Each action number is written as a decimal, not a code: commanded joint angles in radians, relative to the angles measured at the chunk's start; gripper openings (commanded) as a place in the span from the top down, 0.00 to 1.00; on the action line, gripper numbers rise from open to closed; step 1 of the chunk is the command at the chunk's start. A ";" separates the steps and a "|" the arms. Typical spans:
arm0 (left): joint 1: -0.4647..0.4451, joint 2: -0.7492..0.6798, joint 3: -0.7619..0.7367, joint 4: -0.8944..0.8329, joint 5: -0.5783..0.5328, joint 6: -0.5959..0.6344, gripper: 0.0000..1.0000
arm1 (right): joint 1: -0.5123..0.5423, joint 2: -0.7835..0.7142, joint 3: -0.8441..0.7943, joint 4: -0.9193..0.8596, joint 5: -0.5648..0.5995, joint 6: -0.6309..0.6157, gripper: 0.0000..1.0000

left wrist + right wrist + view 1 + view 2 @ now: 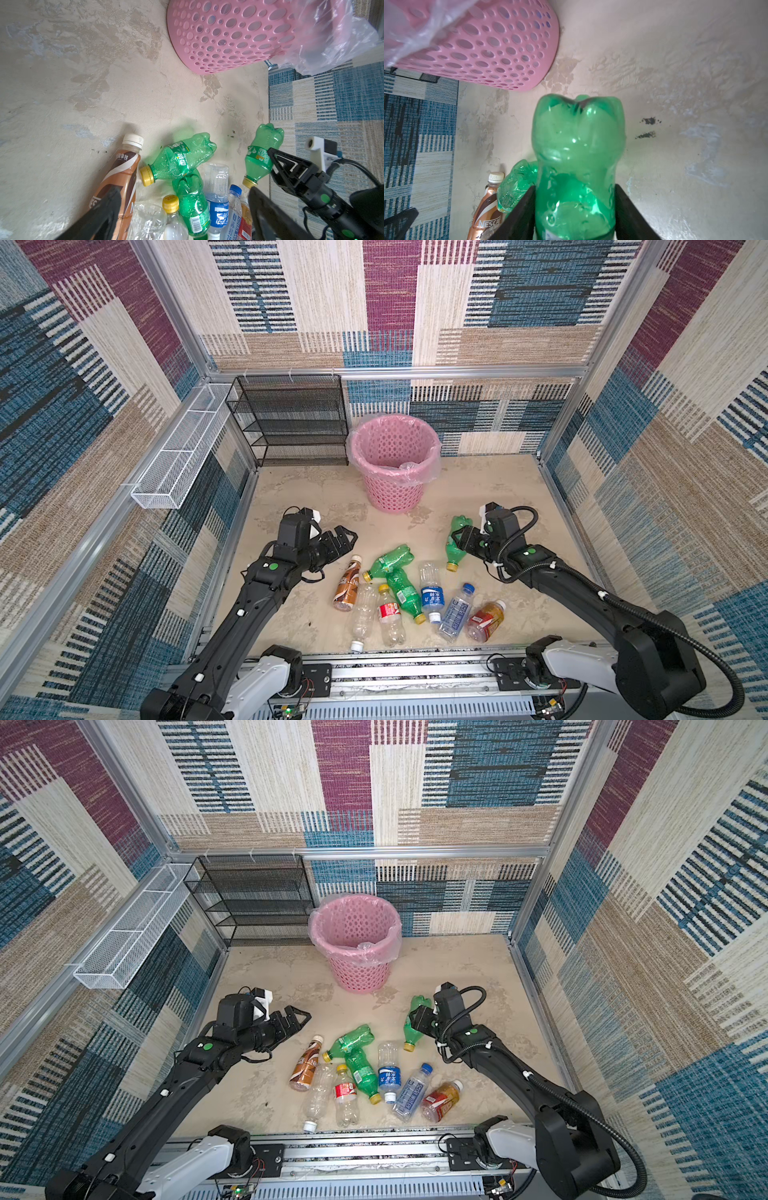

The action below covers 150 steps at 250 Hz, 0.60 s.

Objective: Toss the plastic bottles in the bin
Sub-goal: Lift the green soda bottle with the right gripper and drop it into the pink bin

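Firmly, right tool [456,542] clamps green bottle [460,524] around its middle; left tool [347,538] gapes wide, empty

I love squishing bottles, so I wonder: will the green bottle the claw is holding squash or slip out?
Probably it squashes a little: the green bottle looks empty and thin-walled, and the right claw is shut on its middle. It is likely very light, since no drink shows inside. It could slip, because the plastic looks smooth and shiny.
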 commanded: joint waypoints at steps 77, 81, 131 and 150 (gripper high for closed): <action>0.002 0.000 0.072 -0.020 0.006 -0.010 0.04 | 0.000 0.326 0.924 0.090 -0.152 -0.091 0.36; 0.002 0.000 0.080 -0.023 0.007 -0.009 0.04 | 0.000 0.362 0.983 0.081 -0.166 -0.090 0.32; 0.003 -0.035 0.123 -0.076 -0.023 0.003 0.04 | -0.012 0.346 1.002 0.114 -0.131 -0.089 0.16; 0.003 -0.054 0.114 -0.084 -0.043 0.007 0.04 | -0.014 0.269 0.922 0.095 -0.097 -0.114 0.16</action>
